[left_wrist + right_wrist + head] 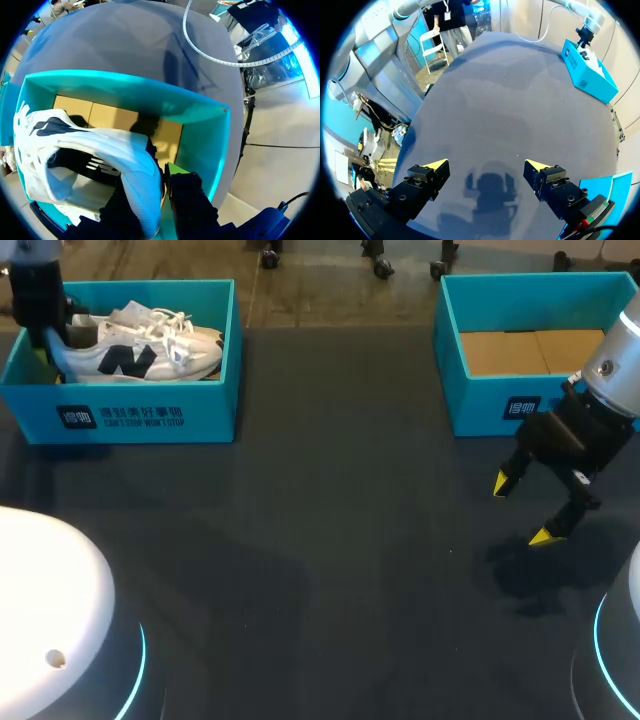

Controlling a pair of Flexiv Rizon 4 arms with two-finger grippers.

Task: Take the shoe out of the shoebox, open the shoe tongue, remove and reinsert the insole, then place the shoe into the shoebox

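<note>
Your left tool is pinching the soft padded heel of the white shoe, which lies laces-up in the rectangular teal left box, far left. Far right, the matching right box shows a flat brown card floor. Your right tool hangs spread over the dark matte tabletop, just near of that box.

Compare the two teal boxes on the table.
The left box holds a white shoe; the right box shows only its bare cardboard floor. The left gripper is inside the left box, jaws on the shoe's heel; the right gripper is outside the right box, jaws open. Both boxes are teal, open-topped, with a dark front label.
</note>
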